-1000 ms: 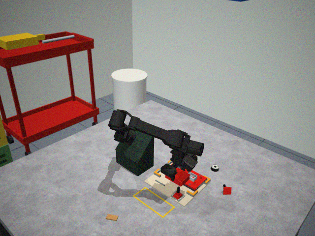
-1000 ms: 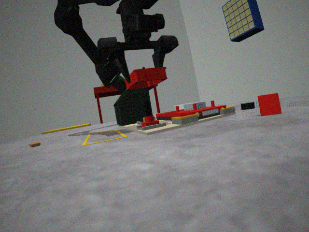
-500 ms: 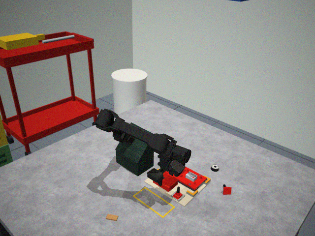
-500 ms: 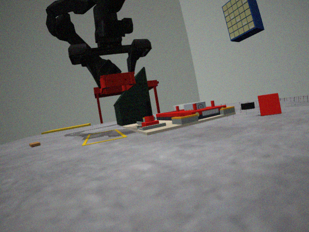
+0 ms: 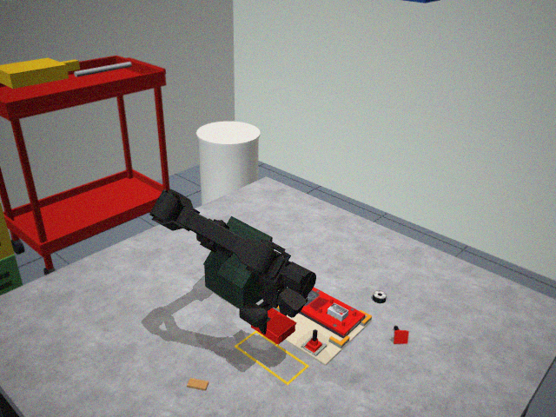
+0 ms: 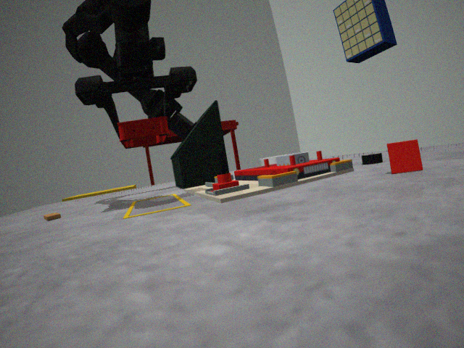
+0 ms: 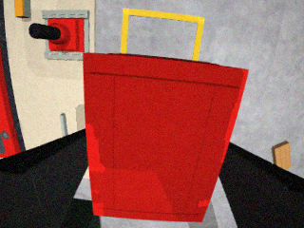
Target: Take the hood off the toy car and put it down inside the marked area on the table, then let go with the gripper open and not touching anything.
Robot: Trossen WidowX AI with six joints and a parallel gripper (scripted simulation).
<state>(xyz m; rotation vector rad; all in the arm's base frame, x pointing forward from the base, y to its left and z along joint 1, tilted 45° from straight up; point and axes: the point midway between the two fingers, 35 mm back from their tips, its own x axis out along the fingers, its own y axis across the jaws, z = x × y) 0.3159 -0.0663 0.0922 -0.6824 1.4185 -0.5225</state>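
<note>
The red hood point(image 5: 281, 327) point(image 6: 143, 133) point(image 7: 161, 142) is held in the air, off the car. My gripper point(image 5: 273, 319) point(image 6: 142, 129) point(image 7: 156, 141) is shut on it, with one finger on each side. The toy car point(image 5: 326, 317) point(image 6: 277, 167) point(image 7: 5, 114) sits on the cream board with its grey engine block uncovered. The marked area point(image 5: 261, 365) point(image 6: 157, 211) point(image 7: 163, 14) is a yellow outline on the table beside the board. The hood hangs above the table near the outline's far end; in the wrist view it hides part of the outline.
The cream board point(image 5: 326, 357) point(image 6: 221, 199) carries a red base with a black stick point(image 5: 314, 334) point(image 7: 45, 31). A dark green block point(image 5: 227, 280) point(image 6: 204, 153) stands behind. A wooden piece point(image 5: 197, 384) point(image 6: 51, 216) point(image 7: 282, 155), a wheel point(image 5: 379, 300) and a red square piece point(image 5: 400, 336) point(image 6: 404, 156) lie around.
</note>
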